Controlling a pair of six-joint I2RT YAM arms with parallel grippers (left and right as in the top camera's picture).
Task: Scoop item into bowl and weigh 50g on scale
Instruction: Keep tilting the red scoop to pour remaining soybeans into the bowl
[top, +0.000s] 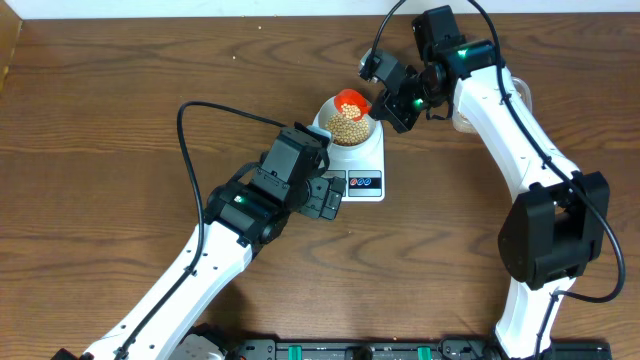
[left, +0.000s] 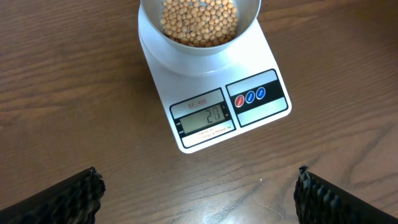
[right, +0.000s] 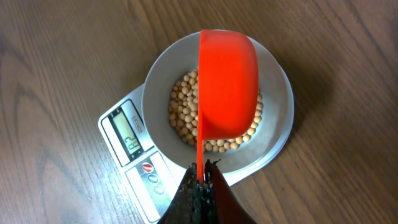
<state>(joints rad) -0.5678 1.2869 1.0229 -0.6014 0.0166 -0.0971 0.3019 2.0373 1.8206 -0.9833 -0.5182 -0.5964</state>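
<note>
Both wrist views give us the face of the scale (left: 205, 93): a grey display with digits we cannot read for certain, and round red and blue buttons beside it. Right wrist view alone shows the right gripper (right: 200, 180) clamped shut on the thin handle of an orange-red scoop (right: 227, 81), which is turned on edge over the bowl (right: 280, 93). We record the bowl as pale, smooth and round, seated on the scale's half away from the display and holding small round tan beans (right: 183, 112). The scale is flat white plastic on a wood-grain table (top: 100, 120). The left gripper (left: 199, 193) hovers on the scale's display side, ridged black fingers (left: 68, 199) spread wide, holding nothing. Overhead, the right arm bends in toward the scale from its bowl side.
</note>
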